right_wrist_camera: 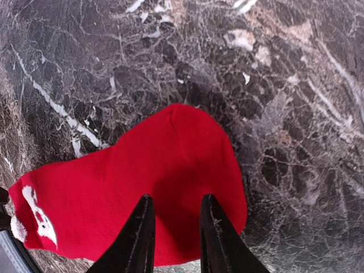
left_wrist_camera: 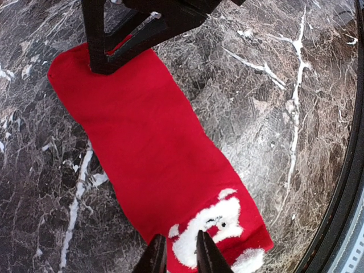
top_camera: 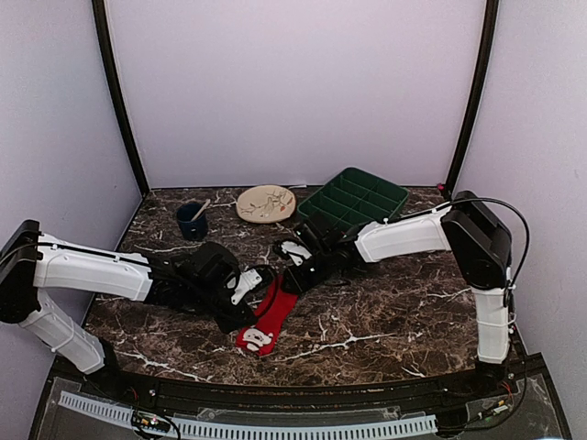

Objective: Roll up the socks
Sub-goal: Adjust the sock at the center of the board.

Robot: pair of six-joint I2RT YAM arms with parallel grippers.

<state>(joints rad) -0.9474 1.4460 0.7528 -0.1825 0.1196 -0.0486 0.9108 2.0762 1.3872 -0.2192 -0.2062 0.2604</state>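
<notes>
Where the right hand [right_wrist_camera: 176,199] sits, socks [right_wrist_camera: 114,182] lie hidden.

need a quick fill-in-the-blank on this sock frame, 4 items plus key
1. The sock lies ___ on the table, not yet rolled.
2. The left gripper is at the sock end that bears a ___ pattern.
3. The right gripper is at the other end, which is plain ___.
4. The compartment tray at the back is ___.
Missing words: flat; white; red; green.

The left wrist view's bottom edge cuts off the white end of the red sock [left_wrist_camera: 159,165]. Whether it is one sock or two stacked cannot be told.
</notes>
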